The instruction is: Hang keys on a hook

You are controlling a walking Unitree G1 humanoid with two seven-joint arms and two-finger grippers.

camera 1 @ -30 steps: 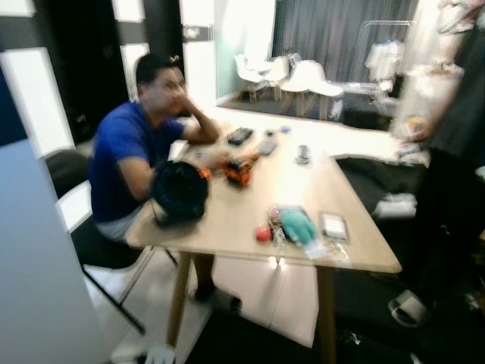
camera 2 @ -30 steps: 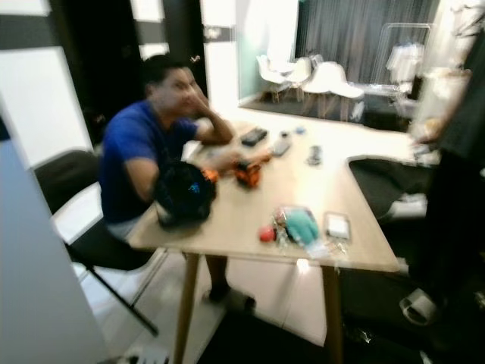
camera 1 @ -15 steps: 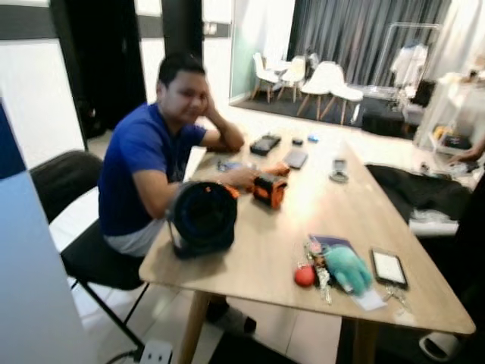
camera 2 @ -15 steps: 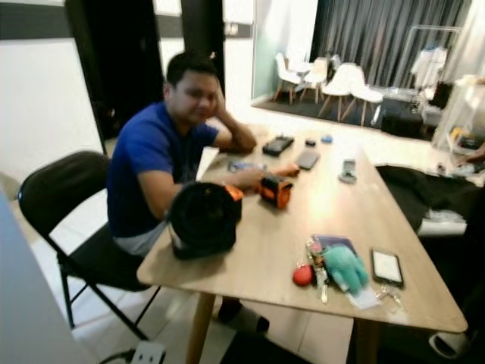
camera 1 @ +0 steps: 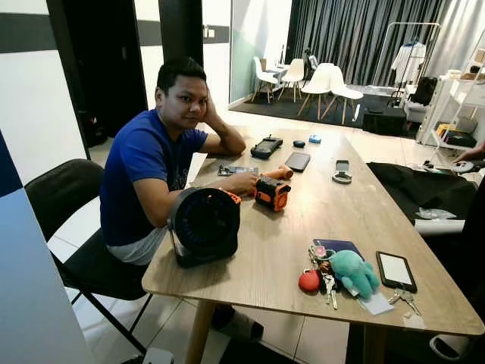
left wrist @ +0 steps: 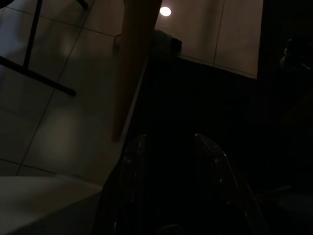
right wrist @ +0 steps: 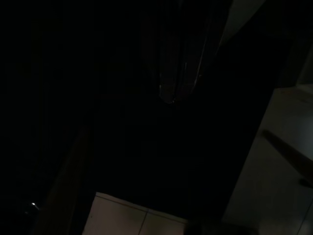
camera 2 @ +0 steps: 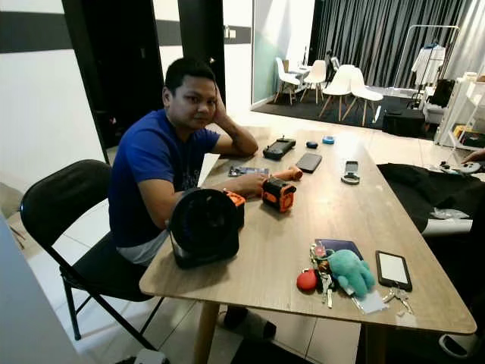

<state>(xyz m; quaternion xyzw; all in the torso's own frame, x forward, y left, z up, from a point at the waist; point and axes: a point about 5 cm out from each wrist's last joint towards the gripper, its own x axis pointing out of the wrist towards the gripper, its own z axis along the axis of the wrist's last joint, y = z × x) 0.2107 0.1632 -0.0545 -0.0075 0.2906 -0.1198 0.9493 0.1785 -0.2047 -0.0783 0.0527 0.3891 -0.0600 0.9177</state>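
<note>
Near the front edge of the wooden table [camera 1: 288,250] lie the keys [camera 1: 327,282], a silver bunch joined to a red round fob [camera 1: 308,280] and touching a teal plush toy [camera 1: 353,273]. Its blades point toward the table's near edge, long axis running front to back. A black phone [camera 1: 396,270] lies just beside the toy. A seated person [camera 1: 155,163] rests a hand by a black fan [camera 1: 203,225]. Low by a table leg, the left gripper [left wrist: 168,147] has its fingers spread; the right gripper [right wrist: 173,95] is too dark, so I cannot tell
</note>
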